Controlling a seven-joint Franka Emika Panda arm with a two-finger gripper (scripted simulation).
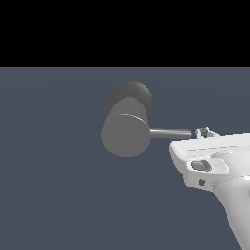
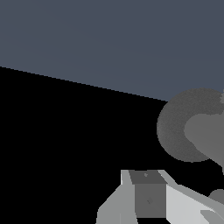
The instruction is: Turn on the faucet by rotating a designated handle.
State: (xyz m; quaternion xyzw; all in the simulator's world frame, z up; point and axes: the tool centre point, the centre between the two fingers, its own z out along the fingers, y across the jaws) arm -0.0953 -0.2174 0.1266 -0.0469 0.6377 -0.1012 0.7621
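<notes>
In the exterior view's centre-left sits the faucet [image 1: 126,134], a fat grey cyl. w/ its flat face toward the cam and a darker dome behind. The handle [image 1: 171,133] sticks out toward the exterior view's right, roughly level, so its far tip gives most leverage. The gripper [image 1: 205,132] sits right at that tip, prob. to push it round; whether fingers are apart or together can't be told. Open room above & below the rod for swinging it.
</notes>
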